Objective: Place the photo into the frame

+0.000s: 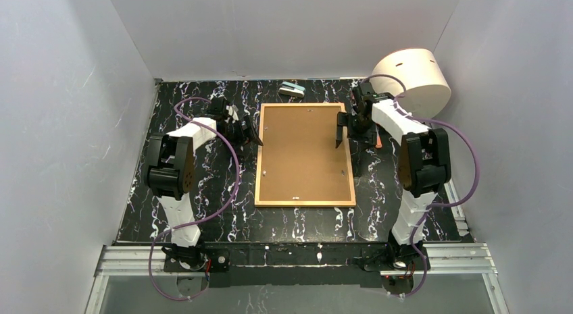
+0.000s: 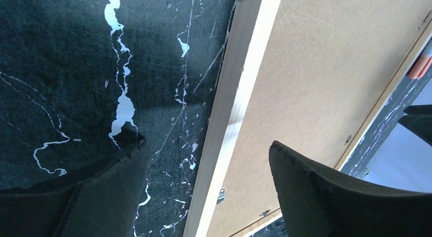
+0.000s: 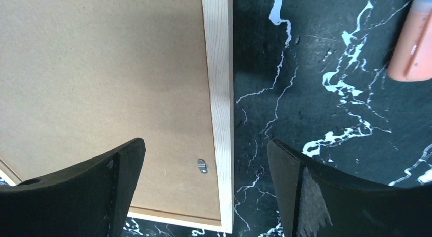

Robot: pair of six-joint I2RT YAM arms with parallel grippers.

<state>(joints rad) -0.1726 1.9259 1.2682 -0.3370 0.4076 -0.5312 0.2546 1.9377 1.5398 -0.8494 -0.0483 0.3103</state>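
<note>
Top external: high behind the marbled table's near edge, tilted down and forward, far enough back to take in its whole top.
Left wrist: close over the frame's left rail, facing down.
Right wrist: close over its right rail, facing down.
Shared: the backing board appears in all three views.

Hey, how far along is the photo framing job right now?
Looks done: the backing board sits inside the face-down frame. In hand: nothing; left tool and right tool are open, straddling the frame's side edges. Remaining: unclear, since the photo isn't visible, so I can't confirm it's underneath.
</note>
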